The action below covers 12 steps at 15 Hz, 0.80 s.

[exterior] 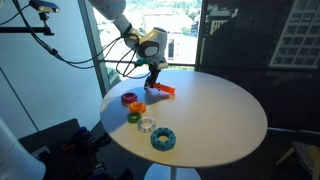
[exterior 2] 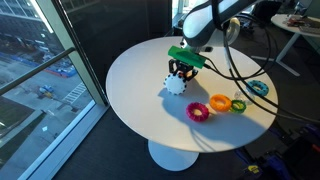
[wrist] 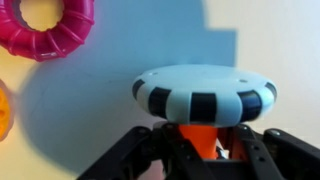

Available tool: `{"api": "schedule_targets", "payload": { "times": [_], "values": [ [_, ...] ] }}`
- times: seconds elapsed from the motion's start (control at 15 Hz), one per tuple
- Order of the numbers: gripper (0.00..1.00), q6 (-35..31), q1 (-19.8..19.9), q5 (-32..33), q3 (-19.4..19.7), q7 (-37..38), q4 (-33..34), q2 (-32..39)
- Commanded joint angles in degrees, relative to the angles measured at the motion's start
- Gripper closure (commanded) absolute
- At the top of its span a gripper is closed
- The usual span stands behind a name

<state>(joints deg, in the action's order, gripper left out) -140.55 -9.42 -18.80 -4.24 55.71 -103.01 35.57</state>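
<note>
The fingers (wrist: 150,152) are showing only their lower parts in the wrist view. An orange piece (wrist: 206,142) is filling the gap between them, and they are pinching it.

The striped disc (wrist: 204,92), pale with black bars, is sitting directly ahead of the fingertips, centred on that gap and close enough to be hiding the tips. It is turning its rim toward the camera rather than its face. Its width is running across from one finger to the other, reaching about as far as they spread.

In an exterior view the gripper (exterior 2: 180,72) is hanging low over the bench (exterior 2: 135,90), with the same disc (exterior 2: 177,84) just under it. Whether the disc is touching the bench, the fingers or both is hidden.

Well off to one side of the fingers a pink ring (wrist: 48,25) is lying flat, and an orange ring (wrist: 4,108) is being cut off by the frame edge. In an exterior view an orange shape (exterior: 164,91) is showing between the fingers, too small to identify.
</note>
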Motion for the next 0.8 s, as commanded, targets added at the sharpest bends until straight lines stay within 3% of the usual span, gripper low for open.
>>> {"api": "schedule_targets", "payload": {
  "times": [0.0,0.73],
  "values": [
    [0.85,1.4,1.1,-1.4,-0.7,-2.3,0.1,-1.6],
    [0.85,5.8,2.5,-2.6,-1.1,-5.6,0.0,-4.8]
  ]
}}
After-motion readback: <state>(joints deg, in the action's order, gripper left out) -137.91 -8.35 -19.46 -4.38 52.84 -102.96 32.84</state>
